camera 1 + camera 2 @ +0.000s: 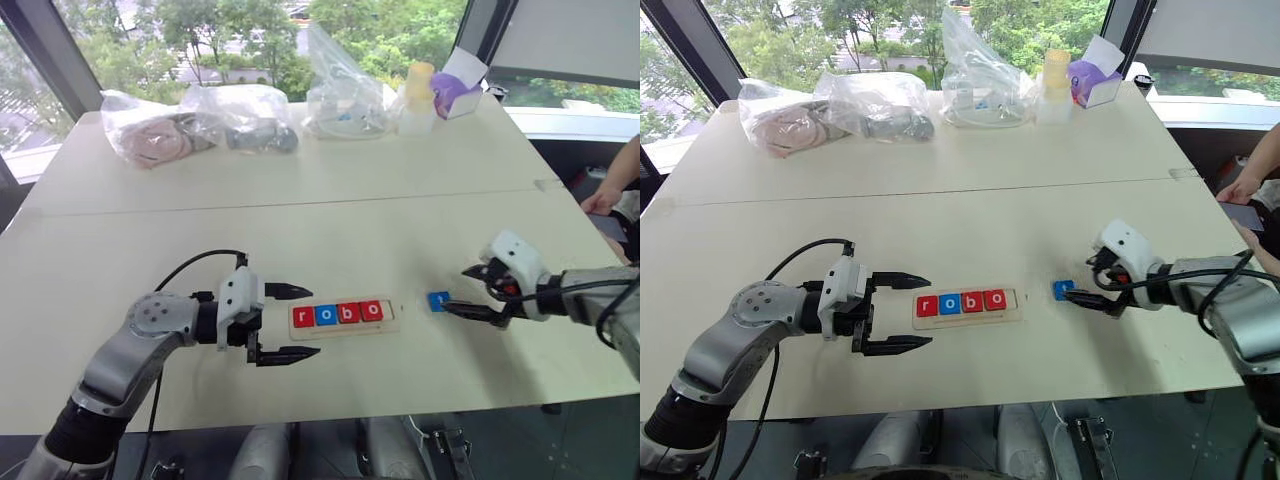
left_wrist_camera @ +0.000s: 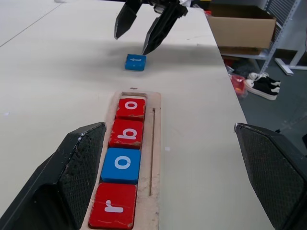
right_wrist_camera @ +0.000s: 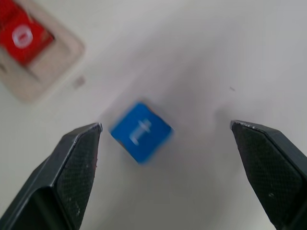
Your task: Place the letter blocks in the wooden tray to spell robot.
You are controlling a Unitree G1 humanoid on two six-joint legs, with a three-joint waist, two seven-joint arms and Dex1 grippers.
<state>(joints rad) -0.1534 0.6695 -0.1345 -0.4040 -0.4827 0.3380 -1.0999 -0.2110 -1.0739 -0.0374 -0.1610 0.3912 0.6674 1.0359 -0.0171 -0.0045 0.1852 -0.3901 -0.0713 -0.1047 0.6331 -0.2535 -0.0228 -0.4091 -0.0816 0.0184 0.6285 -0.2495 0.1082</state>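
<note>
The wooden tray lies on the table in front of me. Four letter blocks sit in it, reading r, o, b, o; its right end is bare. A blue block with a t lies flat on the table just right of the tray. My right gripper hangs open just over it, the block lying between the spread fingers and apart from both. At the tray's left end my left gripper is open and empty, pointing along the tray.
Clear plastic bags with items, a yellow-capped bottle and a purple and white box stand along the far edge. A person's hand reaches in at the right edge. A cardboard box and shoes sit on the floor beyond the table.
</note>
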